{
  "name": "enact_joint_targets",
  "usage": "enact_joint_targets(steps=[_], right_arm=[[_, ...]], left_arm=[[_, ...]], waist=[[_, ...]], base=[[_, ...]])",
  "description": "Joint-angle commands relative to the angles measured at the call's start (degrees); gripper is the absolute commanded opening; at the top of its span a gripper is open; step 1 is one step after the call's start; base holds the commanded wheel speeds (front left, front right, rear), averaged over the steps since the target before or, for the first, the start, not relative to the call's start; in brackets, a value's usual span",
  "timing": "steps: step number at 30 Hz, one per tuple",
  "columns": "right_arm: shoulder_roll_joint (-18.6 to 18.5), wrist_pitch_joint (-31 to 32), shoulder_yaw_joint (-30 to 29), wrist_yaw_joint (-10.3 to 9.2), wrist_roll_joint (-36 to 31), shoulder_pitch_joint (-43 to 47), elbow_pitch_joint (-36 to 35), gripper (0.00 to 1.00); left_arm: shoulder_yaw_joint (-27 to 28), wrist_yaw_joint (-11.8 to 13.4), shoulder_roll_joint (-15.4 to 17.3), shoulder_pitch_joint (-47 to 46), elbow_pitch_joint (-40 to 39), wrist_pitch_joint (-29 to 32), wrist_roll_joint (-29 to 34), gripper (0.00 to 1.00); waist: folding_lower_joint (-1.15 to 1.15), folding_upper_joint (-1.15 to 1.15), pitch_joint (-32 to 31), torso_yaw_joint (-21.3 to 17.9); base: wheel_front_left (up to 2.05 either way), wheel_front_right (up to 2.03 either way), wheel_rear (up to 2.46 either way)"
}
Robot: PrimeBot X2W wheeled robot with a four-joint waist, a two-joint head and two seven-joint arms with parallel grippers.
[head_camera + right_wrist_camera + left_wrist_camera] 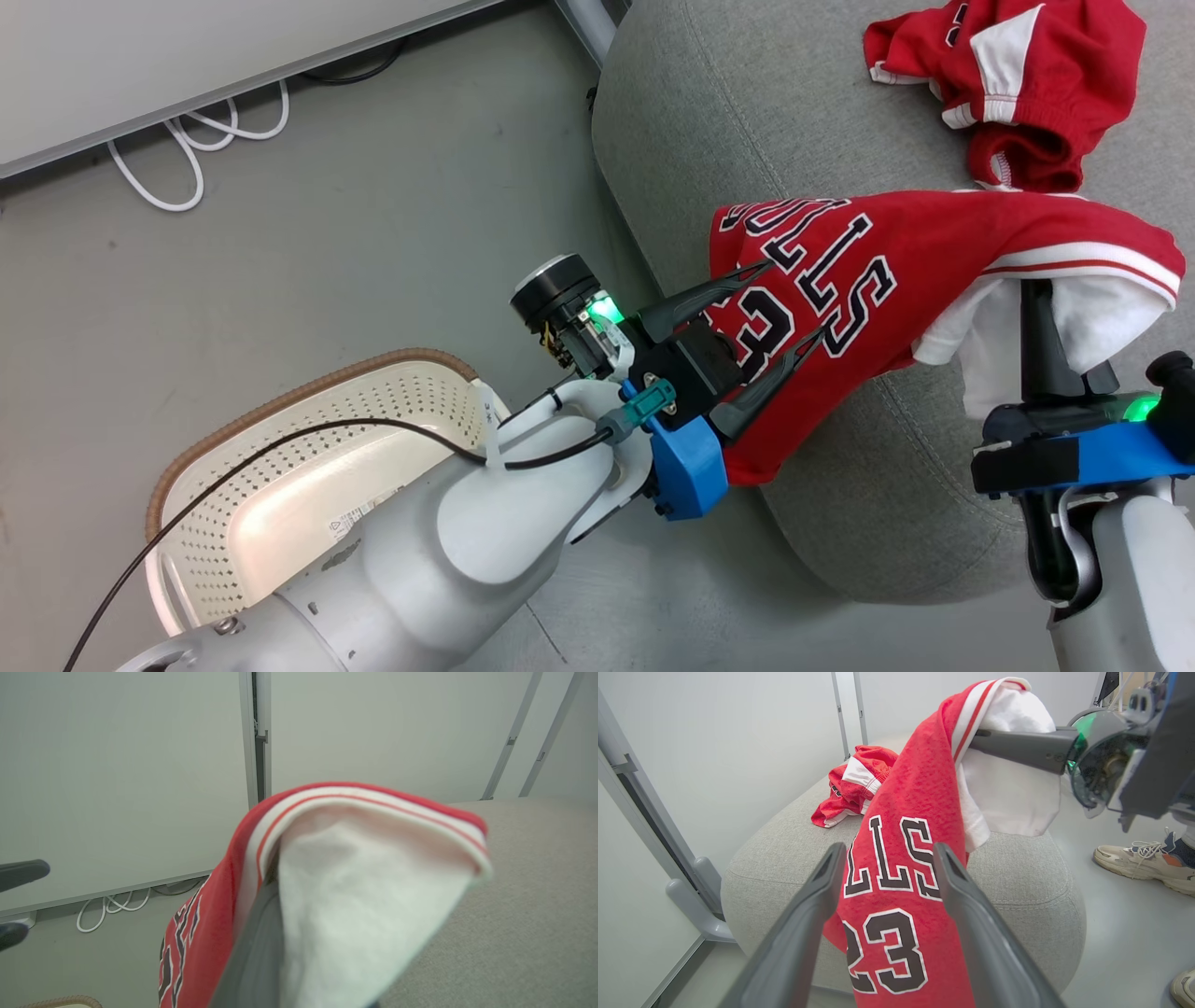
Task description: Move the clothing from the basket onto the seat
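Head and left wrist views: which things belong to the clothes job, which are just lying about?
Job: red "BULLS" 23 jersey, red white-trimmed shorts, cream perforated plastic basket, grey fabric cushion seat.
Lying about: white looped floor cable, person's pale sneaker.

On the red jersey [920,793] I read "LLS" in black white-edged letters, with the number "23" beneath them.

That jersey [934,261] hangs across the seat's [747,112] near edge and the shorts [1018,84] hog the far corner, rest of the cushion's bare. Someone's sneaker [1143,861] sits on the floor alongside.
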Motion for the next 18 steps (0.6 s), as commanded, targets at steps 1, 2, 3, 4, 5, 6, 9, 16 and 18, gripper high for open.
enact_joint_targets(steps=[1, 2, 3, 4, 5, 6, 9, 16, 18], right_arm=[[0.19, -0.03, -0.19, -0.02, -0.1, -0.1, -0.16, 0.0], [0.13, -0.04, -0.21, -0.02, -0.08, -0.47, -0.43, 0.0], [-0.18, -0.04, -0.22, -0.02, -0.09, -0.95, -0.86, 0.0], [-0.69, -0.05, -0.25, -0.02, -0.35, -1.62, -1.41, 0.0], [-1.08, -0.05, -0.27, -0.02, -0.46, -2.05, -1.85, 0.0], [-1.35, -0.05, -0.23, -0.02, -0.63, -2.47, -2.34, 0.0], [-2.33, -0.05, -0.42, -0.02, -0.83, -3.88, -3.23, 0.0], [-7.15, -0.07, -5.47, -0.02, 0.58, -13.04, -6.94, 0.0], [-9.36, -0.07, -6.99, -0.02, 0.74, -16.53, -8.1, 0.0]], left_arm=[[-0.01, 0.23, 0.21, -0.86, 0.09, -0.33, -0.39, 1.0], [0.0, 0.4, 0.21, -1.01, 0.09, -0.35, -0.51, 1.0], [-0.01, 0.44, 0.22, -1.07, 0.11, -0.37, -0.52, 1.0], [-0.05, 0.58, 0.21, -1.22, 0.2, -0.39, -0.53, 1.0], [-0.09, 0.62, 0.21, -1.31, 0.29, -0.4, -0.54, 1.0], [-0.11, 0.75, 0.21, -1.49, 0.34, -0.41, -0.56, 1.0], [-0.12, 1.02, 0.21, -2.1, 0.47, -0.37, -0.42, 1.0], [0.12, 1.54, 0.45, -5.83, 0.71, -0.15, 0.74, 1.0], [0.26, 1.51, 0.82, -7.32, 0.7, 0.1, 1.26, 1.0]], waist=[[0.0, 0.0, 0.12, 0.17], [0.0, 0.0, 0.23, 0.28], [0.0, 0.0, 0.37, 0.46], [0.0, 0.0, 0.6, 0.61], [0.0, 0.0, 0.84, 0.78], [0.0, 0.0, 1.14, 0.95], [0.0, 0.0, 1.93, 1.36], [0.0, 0.0, 7.76, 3.27], [0.0, 0.0, 10.06, 3.62]], base=[[0.0, 0.0, 0.0], [0.0, 0.0, 0.0], [0.0, 0.0, 0.0], [0.0, 0.0, 0.0], [0.0, 0.0, 0.0], [0.0, 0.0, 0.0], [0.0, 0.0, 0.0], [0.0, 0.0, 0.0], [0.0, 0.0, 0.0]])
